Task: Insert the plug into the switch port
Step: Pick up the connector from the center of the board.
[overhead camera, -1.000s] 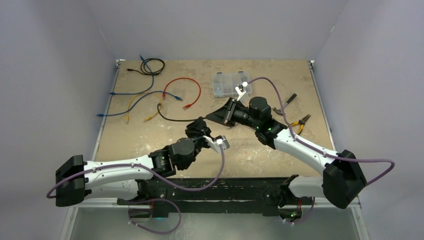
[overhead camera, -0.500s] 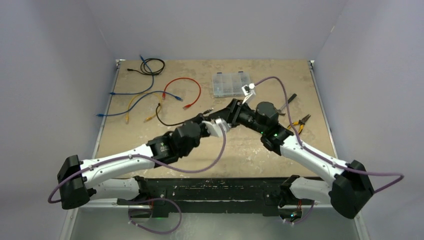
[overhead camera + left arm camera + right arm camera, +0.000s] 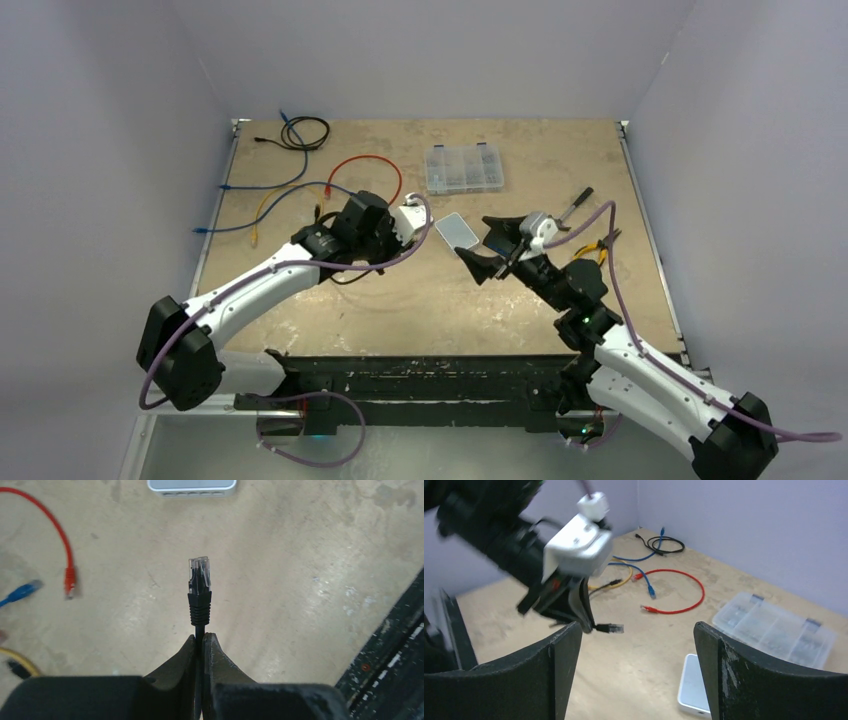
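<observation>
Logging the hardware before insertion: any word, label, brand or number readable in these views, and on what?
None can be read. The switch shows a plain top and a row of ports, no print. The plug is clear plastic, unmarked. The clear organizer box carries no label that can be made out.

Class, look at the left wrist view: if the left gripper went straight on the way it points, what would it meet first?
Probably the switch, its ports facing it; the plug held by the left gripper would touch first. Only bare table lies between, though height is unclear.
</observation>
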Controlling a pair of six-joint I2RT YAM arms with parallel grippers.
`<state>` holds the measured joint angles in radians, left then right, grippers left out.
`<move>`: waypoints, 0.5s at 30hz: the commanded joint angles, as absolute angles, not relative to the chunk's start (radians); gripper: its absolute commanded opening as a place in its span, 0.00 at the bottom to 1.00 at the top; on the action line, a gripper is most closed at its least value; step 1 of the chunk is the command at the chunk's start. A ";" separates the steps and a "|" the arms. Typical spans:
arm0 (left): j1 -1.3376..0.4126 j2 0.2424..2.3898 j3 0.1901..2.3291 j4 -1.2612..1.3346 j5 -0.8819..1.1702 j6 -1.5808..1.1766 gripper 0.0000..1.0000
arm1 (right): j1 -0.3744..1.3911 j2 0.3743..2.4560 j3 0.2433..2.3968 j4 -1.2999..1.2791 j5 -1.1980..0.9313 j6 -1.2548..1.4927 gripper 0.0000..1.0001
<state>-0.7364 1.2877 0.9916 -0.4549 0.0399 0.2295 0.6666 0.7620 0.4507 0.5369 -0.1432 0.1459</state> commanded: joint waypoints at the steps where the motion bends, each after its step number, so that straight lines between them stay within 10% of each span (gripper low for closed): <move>1: -0.647 1.331 1.069 -0.513 0.429 0.163 0.00 | 0.665 0.681 0.347 0.684 -0.338 -0.297 0.83; 15: -0.618 1.315 1.052 -0.545 0.608 0.229 0.00 | 0.666 0.977 0.483 0.540 -0.755 -0.514 0.71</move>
<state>-0.6216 1.3571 1.0420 -0.5438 0.5087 0.2039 0.6666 0.9360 0.4168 0.5594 -0.6285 -0.4335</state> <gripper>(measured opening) 0.024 0.717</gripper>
